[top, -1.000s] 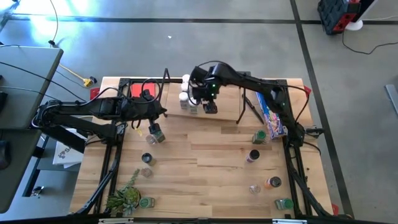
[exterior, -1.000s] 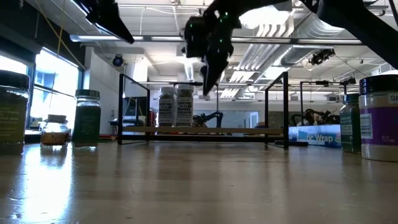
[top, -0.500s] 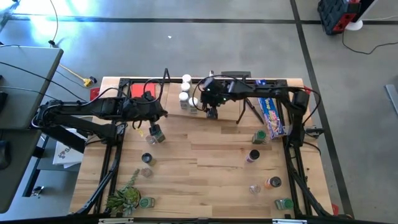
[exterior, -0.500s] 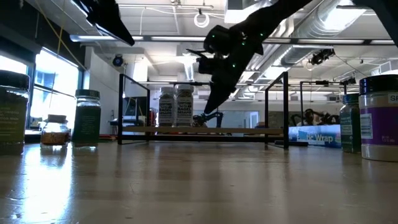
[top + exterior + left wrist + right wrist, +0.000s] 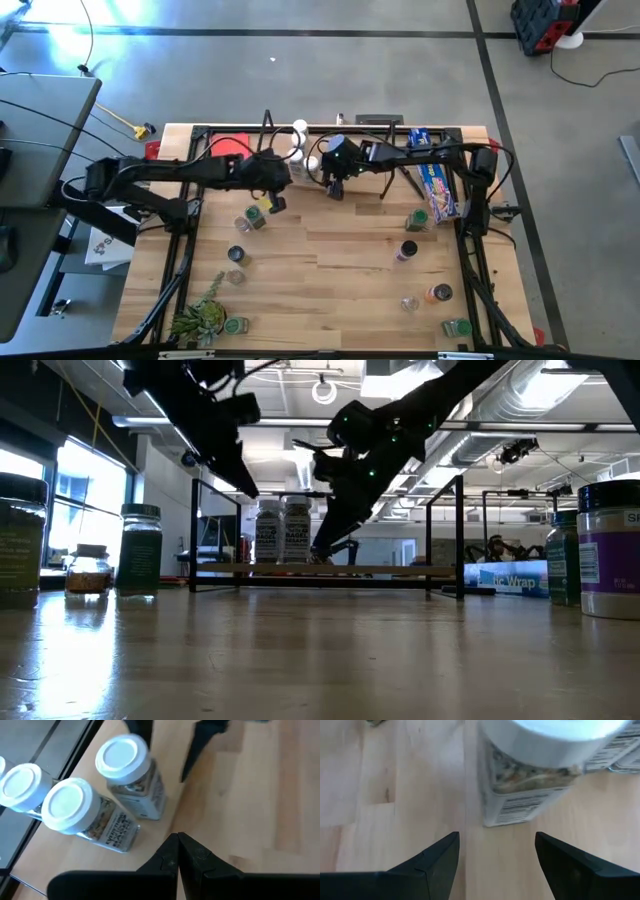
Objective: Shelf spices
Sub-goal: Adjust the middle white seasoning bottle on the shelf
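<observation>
- High view: your left claw (image 5: pixel 277 203) sits over the worktop (image 5: pixel 330 260) just in front of the shelf (image 5: pixel 352 176), near the white-capped spice jars (image 5: pixel 300 150) at its left end. Right claw (image 5: pixel 335 188) is just beside those jars, on their right. More jars are scattered over the worktop: a green-lidded jar (image 5: pixel 253 218) near the left claw, others by the plant (image 5: pixel 200 312) and by the blue wrap box (image 5: pixel 435 180).
- Low view: two white-capped jars stand upright on the shelf board (image 5: pixel 330 570), both arms above them.
- Left wrist: claw fingers (image 5: pixel 192 857) pinched together, nothing between; four white-capped jars upright nearby, the closest white-capped jar (image 5: pixel 131 772) apart from the tips.
- Right wrist: claw fingers (image 5: pixel 437 860) spread wide, empty; one labelled jar (image 5: pixel 535 775) just ahead, not touching.
</observation>
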